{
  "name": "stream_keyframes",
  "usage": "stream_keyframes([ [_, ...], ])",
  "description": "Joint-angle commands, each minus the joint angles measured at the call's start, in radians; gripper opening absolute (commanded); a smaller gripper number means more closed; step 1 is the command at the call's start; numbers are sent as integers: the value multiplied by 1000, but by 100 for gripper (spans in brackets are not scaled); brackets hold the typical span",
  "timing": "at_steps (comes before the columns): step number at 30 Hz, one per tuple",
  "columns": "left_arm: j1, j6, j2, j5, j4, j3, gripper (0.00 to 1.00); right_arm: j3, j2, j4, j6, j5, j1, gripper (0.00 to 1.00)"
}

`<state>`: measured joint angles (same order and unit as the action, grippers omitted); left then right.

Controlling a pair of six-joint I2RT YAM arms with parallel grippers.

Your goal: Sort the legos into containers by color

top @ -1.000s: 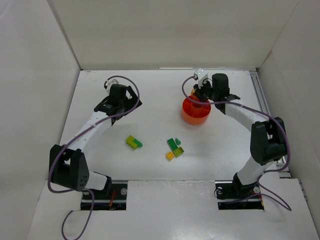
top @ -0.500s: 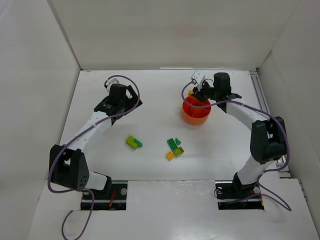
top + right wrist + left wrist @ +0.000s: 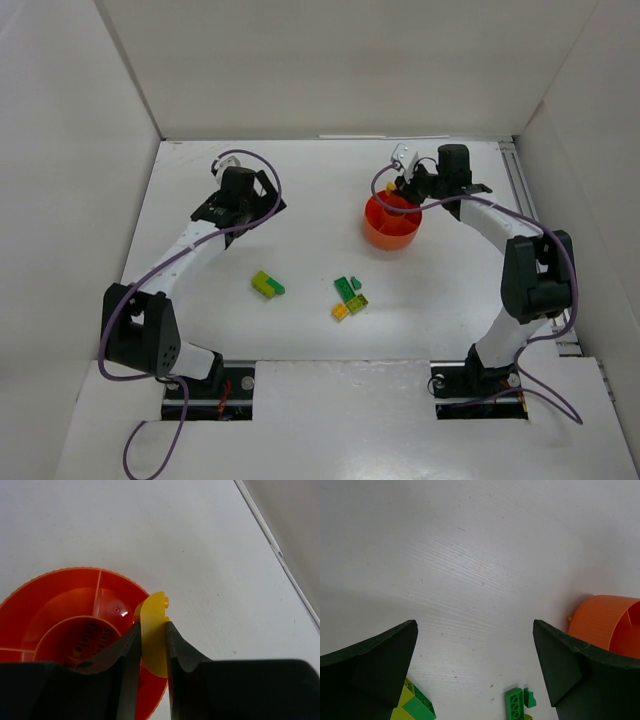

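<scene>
The orange dish stands right of centre; in the right wrist view its rim and compartments show. My right gripper is shut on a yellow lego and holds it over the dish's far right rim. Loose legos lie at the near middle: a lime and green pair and a green, lime and yellow cluster. My left gripper is open and empty, at the far left, well away from them. The left wrist view shows the pair, a green brick and the dish.
White walls enclose the table on three sides. A metal rail runs along the right edge, close to the right arm.
My right gripper has moved a little to the right and back over the dish's far rim, still holding the yellow lego. The left arm has barely moved.
</scene>
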<state>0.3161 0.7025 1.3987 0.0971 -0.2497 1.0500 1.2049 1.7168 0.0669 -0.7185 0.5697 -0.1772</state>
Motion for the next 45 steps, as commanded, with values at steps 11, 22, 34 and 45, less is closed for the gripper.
stream_keyframes([
  [11, -6, -18, 13, -13, 33, 64, 99, 96, 39, 157, -136, 124, -25, 51],
  [22, -6, -28, 2, -13, 13, 73, 99, 93, -52, 64, -12, -38, -25, 51],
  [34, -6, -15, -142, -57, -59, -13, 99, -16, -376, 214, 197, -465, -327, 70],
  [45, -15, 52, -352, -52, -252, -156, 99, -274, -408, 307, 572, -548, -885, 75],
])
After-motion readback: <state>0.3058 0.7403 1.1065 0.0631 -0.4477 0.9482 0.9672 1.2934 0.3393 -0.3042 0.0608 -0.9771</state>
